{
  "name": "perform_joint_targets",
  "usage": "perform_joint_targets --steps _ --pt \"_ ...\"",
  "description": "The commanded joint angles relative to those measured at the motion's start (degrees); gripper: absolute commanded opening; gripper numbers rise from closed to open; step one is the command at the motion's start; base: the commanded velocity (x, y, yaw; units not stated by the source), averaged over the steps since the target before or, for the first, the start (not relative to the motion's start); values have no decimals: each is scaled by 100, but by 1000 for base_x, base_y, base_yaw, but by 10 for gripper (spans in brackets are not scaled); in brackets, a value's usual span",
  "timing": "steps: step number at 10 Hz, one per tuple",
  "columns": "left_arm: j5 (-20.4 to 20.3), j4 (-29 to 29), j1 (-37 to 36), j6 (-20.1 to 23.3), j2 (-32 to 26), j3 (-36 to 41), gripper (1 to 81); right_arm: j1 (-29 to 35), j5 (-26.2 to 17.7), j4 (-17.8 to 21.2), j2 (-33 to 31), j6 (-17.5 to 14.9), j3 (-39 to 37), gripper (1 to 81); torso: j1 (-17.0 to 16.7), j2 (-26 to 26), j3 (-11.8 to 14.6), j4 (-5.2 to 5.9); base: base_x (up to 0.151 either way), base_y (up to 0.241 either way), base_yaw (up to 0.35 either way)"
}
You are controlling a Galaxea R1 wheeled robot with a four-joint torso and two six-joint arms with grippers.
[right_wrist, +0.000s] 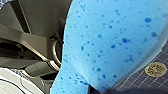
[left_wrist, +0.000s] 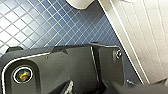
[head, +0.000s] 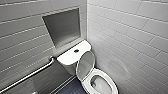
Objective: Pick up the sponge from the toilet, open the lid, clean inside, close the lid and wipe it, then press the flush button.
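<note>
The white toilet stands in the corner with its oval bowl uncovered. Its lid is raised and leans back against the tank. The round dark flush button sits in the middle of the flat tank top. In the right wrist view the bright blue sponge looms very close, speckled with darker dots, and my right gripper is shut on it. My left gripper is open and holds nothing; its wrist view looks down on the blue tiled floor.
Grey tiled walls close in the toilet on both sides. A metal grab bar runs along the left wall, and a recessed niche sits above the tank. A round floor drain shows beside the sponge.
</note>
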Motion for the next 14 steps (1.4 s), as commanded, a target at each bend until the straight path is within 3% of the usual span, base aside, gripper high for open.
perform_joint_targets --steps 1,2,4,5,8,12,14 --pt "323 -759 -767 8 -368 318 811 -106 -626 69 -443 -448 697 10 0 0 0 0 0 0 0" --pt "331 -891 -987 8 -404 396 811 -80 -636 218 -584 -613 909 10 0 2 0 0 0 0 0" --pt "323 -1217 -1419 8 -447 502 811 -45 -627 1009 -787 -1264 1297 10 0 2 0 0 0 0 0" --pt "296 -1392 -1630 -1 -439 494 811 -106 -557 1134 -787 -1432 1376 10 0 2 0 0 0 0 0" --pt "252 -2286 -2306 -1 -360 292 811 -150 -592 1169 -761 -1433 1447 10 0 5 0 0 0 0 0" --pt "225 -3483 -2974 -10 -246 99 811 -97 -636 1143 -410 -1450 920 10 0 7 -2 0 0 0 0" --pt "23 -4021 -3203 -45 -166 -86 811 -176 -548 1134 -356 -1459 919 10 0 9 -2 0 0 0 0"
